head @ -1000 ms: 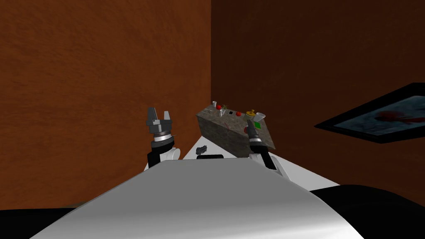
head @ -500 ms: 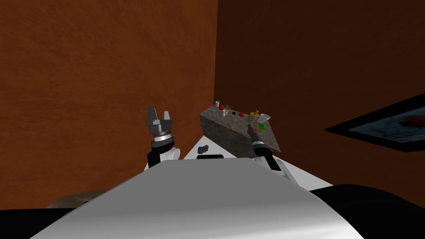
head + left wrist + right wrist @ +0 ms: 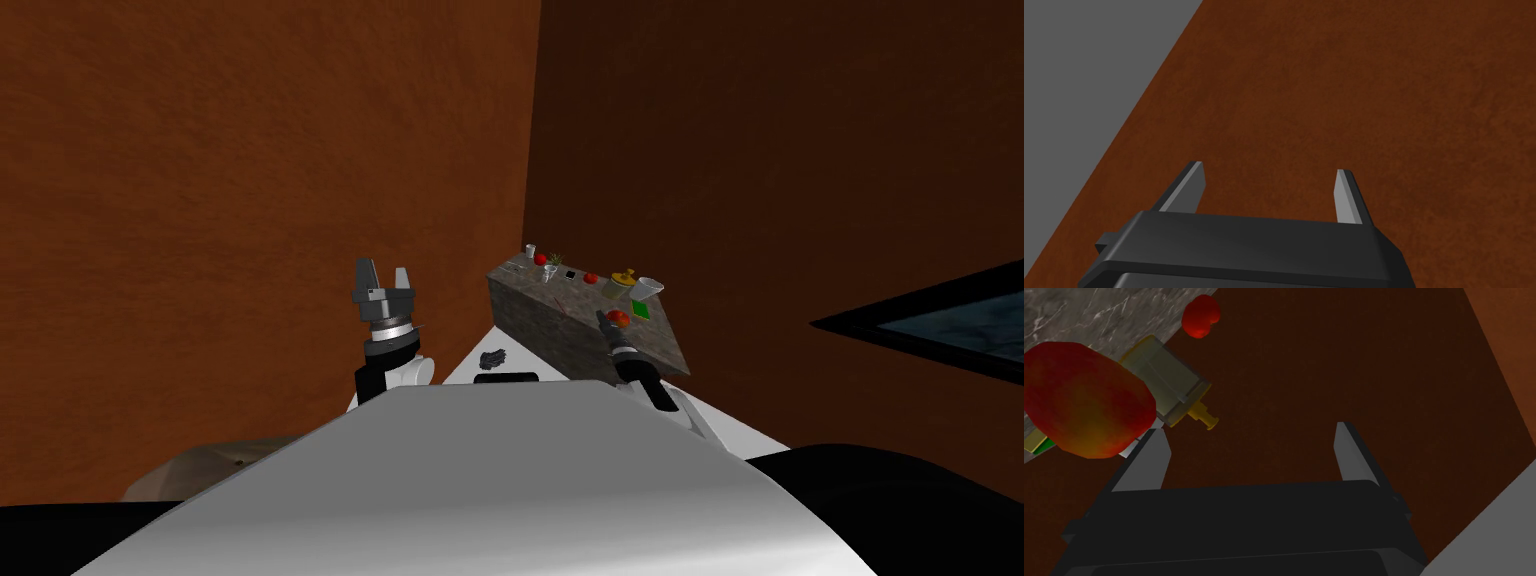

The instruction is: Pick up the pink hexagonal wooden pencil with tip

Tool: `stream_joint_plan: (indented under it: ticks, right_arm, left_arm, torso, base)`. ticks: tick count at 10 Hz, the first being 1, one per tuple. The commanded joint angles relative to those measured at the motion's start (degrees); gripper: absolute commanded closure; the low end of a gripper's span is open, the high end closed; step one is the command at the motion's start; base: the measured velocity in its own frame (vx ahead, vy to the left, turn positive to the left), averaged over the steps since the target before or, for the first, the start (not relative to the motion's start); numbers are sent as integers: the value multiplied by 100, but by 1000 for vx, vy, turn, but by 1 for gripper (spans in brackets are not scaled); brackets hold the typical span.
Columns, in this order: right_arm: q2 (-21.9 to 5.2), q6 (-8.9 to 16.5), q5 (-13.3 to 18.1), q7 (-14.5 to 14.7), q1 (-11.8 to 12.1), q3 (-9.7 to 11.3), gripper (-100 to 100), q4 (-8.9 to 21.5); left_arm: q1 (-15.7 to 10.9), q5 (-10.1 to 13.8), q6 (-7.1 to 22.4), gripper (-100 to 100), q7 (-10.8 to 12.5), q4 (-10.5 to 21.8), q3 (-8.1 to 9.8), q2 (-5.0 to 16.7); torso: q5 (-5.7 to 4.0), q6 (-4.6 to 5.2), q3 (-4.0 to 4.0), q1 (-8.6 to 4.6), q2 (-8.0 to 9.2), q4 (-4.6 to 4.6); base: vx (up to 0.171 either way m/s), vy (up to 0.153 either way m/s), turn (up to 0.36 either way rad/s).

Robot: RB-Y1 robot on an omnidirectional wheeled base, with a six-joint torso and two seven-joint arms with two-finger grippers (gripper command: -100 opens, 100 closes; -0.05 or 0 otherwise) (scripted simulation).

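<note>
marble table point(image 3: 540, 330) fills a brown-walled corner. right gripper point(image 3: 603, 316) hovers above it, fingers spread ready to grasp; faint pink pencil point(image 3: 563, 307) at its ten o'clock. left gripper point(image 3: 383, 268), also spread, is raised out of the way.

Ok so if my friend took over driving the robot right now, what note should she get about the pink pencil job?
The left gripper is open and empty, raised beside the chest.
The right gripper is open and empty, over the near end of the grey marble table, next to a red-orange fruit. It points past the table's edge.
The pencil is probably the thin pink line lying on the tabletop, to the left of the right gripper. It is too small to be sure.
Done: nothing is picked up yet.
Left to do: bring the right gripper over the pencil, lower it, close and lift.
</note>
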Motion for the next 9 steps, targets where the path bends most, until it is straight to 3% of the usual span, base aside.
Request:
stream_joint_plan:
  ticks: [1, 2, 3, 4, 5, 6, 7, 8, 9]
  right_arm:
    - [-162, 284, -69, 286, 140, -93, -100, 83]
    - [-162, 284, -69, 325, 140, -93, -100, 83]
    - [-283, 492, -119, 568, 210, -159, -100, 205]
    - [-283, 530, -119, 607, 210, -159, -100, 205]
    - [-406, 753, -178, 829, 278, -226, -100, 329]
    - [-406, 777, -178, 893, 278, -226, -100, 329]
    - [-527, 1024, -246, 1108, 344, -291, -100, 454]
    - [-527, 1024, -246, 1181, 344, -291, -100, 454]
    - [-646, 1269, -323, 1389, 407, -355, -100, 583]
  left_arm:
    - [0, 0, 0, 0, 0, 0, 0, 0]
    - [0, 0, 0, 0, 0, 0, 0, 0]
    - [0, 0, 0, 0, 0, 0, 0, 0]
    - [0, 0, 0, 0, 0, 0, 0, 0]
    - [0, 0, 0, 0, 0, 0, 0, 0]
    - [0, 0, 0, 0, 0, 0, 0, 0]
    - [0, 0, 0, 0, 0, 0, 0, 0]
    - [0, 0, 0, 0, 0, 0, 0, 0]
    - [0, 0, 0, 0, 0, 0, 0, 0]
  torso:
    - [0, 0, 0, 0, 0, 0]
    - [0, -1, 1, 3, 2, 0]
    - [1, -1, 1, 3, 1, 0]
    - [1, -2, 0, 5, -1, 0]
    - [1, 0, 0, 2, -1, 0]
    - [1, -2, -1, 4, -1, 0]
    - [1, 0, -2, 2, -3, 0]
    - [1, -3, -2, 4, -4, -1]
    - [1, 2, -1, 3, -2, -1]
  base:
    - [-8, 41, 116]
    - [-4, 40, 75]
    - [0, 48, 140]
    - [-1, 34, 87]
    - [1, 44, 164]
    - [5, 36, 75]
    - [5, 47, 174]
    - [5, 38, 74]
    - [19, 54, 162]
